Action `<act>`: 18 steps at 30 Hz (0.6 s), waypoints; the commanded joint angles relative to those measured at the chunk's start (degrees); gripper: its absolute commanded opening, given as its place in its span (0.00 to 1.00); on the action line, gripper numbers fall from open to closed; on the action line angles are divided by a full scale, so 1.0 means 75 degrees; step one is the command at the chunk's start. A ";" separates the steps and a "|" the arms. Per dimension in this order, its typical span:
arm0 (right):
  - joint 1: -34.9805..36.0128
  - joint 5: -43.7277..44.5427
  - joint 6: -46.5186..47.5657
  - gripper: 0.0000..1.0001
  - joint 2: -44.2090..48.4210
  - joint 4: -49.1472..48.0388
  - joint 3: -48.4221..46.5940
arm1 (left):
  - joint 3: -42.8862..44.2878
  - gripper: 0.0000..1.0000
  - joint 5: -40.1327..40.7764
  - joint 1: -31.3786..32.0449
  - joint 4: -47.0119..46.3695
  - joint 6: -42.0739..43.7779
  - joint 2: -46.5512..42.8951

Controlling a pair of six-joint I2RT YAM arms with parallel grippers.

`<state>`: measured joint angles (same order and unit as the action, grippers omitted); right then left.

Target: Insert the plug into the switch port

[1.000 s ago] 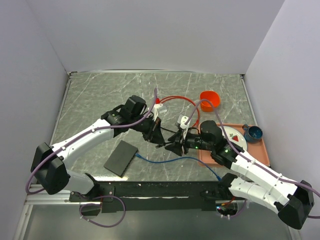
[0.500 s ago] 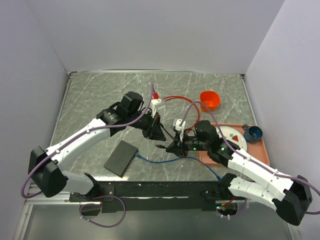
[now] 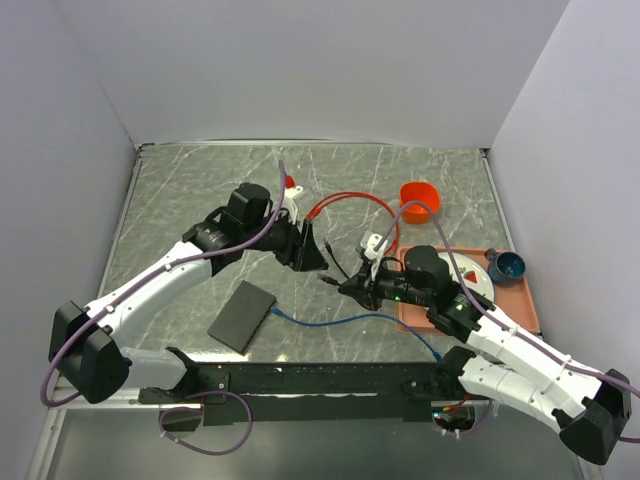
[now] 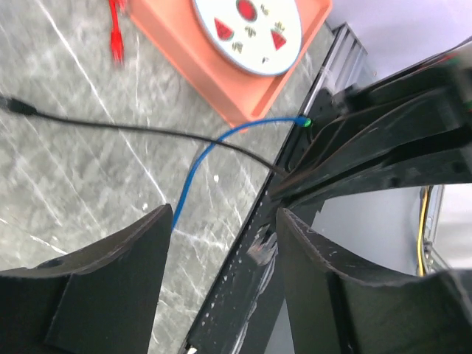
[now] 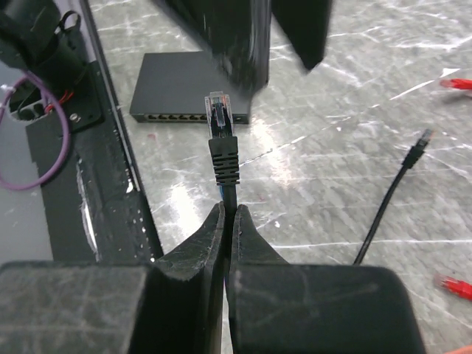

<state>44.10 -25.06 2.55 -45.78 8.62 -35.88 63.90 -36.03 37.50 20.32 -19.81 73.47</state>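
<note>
The plug (image 5: pixel 223 144) is black with a clear tip on a black cable (image 3: pixel 322 322). My right gripper (image 5: pixel 227 217) is shut on the cable just behind the plug, which sticks out ahead of the jaws. The tip points toward the flat black switch (image 5: pixel 184 87). The switch ports (image 5: pixel 181 116) form a row on its near face, and the plug hangs short of them. In the top view the right gripper (image 3: pixel 348 290) holds the plug (image 3: pixel 333 284) to the right of the switch (image 3: pixel 242 315). My left gripper (image 3: pixel 312 256) hovers open just above and left of it, its fingers (image 4: pixel 110 284) spread with nothing between them.
A salmon tray (image 3: pixel 512 303) at the right holds a white plate (image 3: pixel 472 272) and a blue cup (image 3: pixel 507 266). An orange cup (image 3: pixel 420 196) and a red cable (image 3: pixel 350 198) lie behind. A loose black cable (image 5: pixel 391 199) lies right of the plug. The black mounting rail (image 3: pixel 320 378) runs along the near edge.
The right gripper has shut on the cable behind the plug. The left gripper has opened, let go and drawn back up and to the left.
</note>
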 commanded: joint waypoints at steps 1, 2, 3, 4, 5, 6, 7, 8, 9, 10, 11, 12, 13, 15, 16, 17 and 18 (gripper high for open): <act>0.0003 0.0493 -0.0140 0.00 0.0279 -0.0376 0.0131 | -0.0246 0.62 -0.0363 0.0004 -0.0482 -0.0440 0.0141; 0.0003 0.0610 -0.0152 0.00 0.0338 -0.0376 0.0155 | -0.0328 0.60 -0.0503 0.0004 -0.0621 -0.0510 0.0176; 0.0015 0.0669 -0.0152 0.00 0.0361 -0.0376 0.0166 | -0.0386 0.59 -0.0760 0.0004 -0.0739 -0.0627 0.0188; 0.0003 0.0693 -0.0129 0.00 0.0350 -0.0365 0.0155 | -0.0468 0.57 -0.0855 0.0004 -0.0844 -0.0686 0.0188; 0.0015 0.0739 -0.0129 0.00 0.0338 -0.0330 0.0143 | -0.0504 0.56 -0.0960 0.0004 -0.1020 -0.0733 0.0165; 0.0015 0.0798 -0.0129 0.00 0.0327 -0.0318 0.0132 | -0.0527 0.55 -0.1031 0.0004 -0.1068 -0.0791 0.0165; 0.0003 0.0821 -0.0140 0.00 0.0315 -0.0318 0.0131 | -0.0562 0.55 -0.1043 0.0004 -0.1080 -0.0803 0.0153; 0.0015 0.0856 -0.0163 0.00 0.0338 -0.0341 0.0155 | -0.0586 0.55 -0.1055 0.0004 -0.1138 -0.0838 0.0153; 0.0003 0.0857 -0.0175 0.00 0.0338 -0.0387 0.0190 | -0.0586 0.55 -0.1067 0.0004 -0.1138 -0.0862 0.0141; 0.0015 0.0857 -0.0187 0.00 0.0350 -0.0411 0.0202 | -0.0621 0.55 -0.1125 0.0004 -0.1185 -0.0862 0.0153; 0.0015 0.0880 -0.0199 0.00 0.0338 -0.0435 0.0213 | -0.0645 0.54 -0.1172 0.0004 -0.1243 -0.0909 0.0165; 0.0015 0.0892 -0.0210 0.00 0.0338 -0.0446 0.0213 | -0.0656 0.51 -0.1242 0.0004 -0.1360 -0.0967 0.0211; 0.0003 0.1008 -0.0222 0.00 0.0315 -0.0435 0.0213 | -0.0680 0.48 -0.1428 0.0004 -0.1419 -0.0991 0.0223; 0.0003 0.1126 -0.0222 0.00 0.0303 -0.0423 0.0214 | -0.0715 0.48 -0.1570 0.0004 -0.1548 -0.1038 0.0247; 0.0003 0.1150 -0.0246 0.00 0.0315 -0.0446 0.0225 | -0.0727 0.48 -0.1594 0.0004 -0.1572 -0.1061 0.0235; 0.0015 0.1196 -0.0246 0.00 0.0326 -0.0447 0.0237 | -0.0738 0.48 -0.1571 0.0004 -0.1584 -0.1073 0.0223; 0.0003 0.1220 -0.0269 0.00 0.0361 -0.0458 0.0260 | -0.0762 0.48 -0.1606 0.0004 -0.1665 -0.1108 0.0223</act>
<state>44.10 -18.41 1.10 -44.07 7.79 -34.30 58.65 -44.69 37.47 12.29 -26.63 75.07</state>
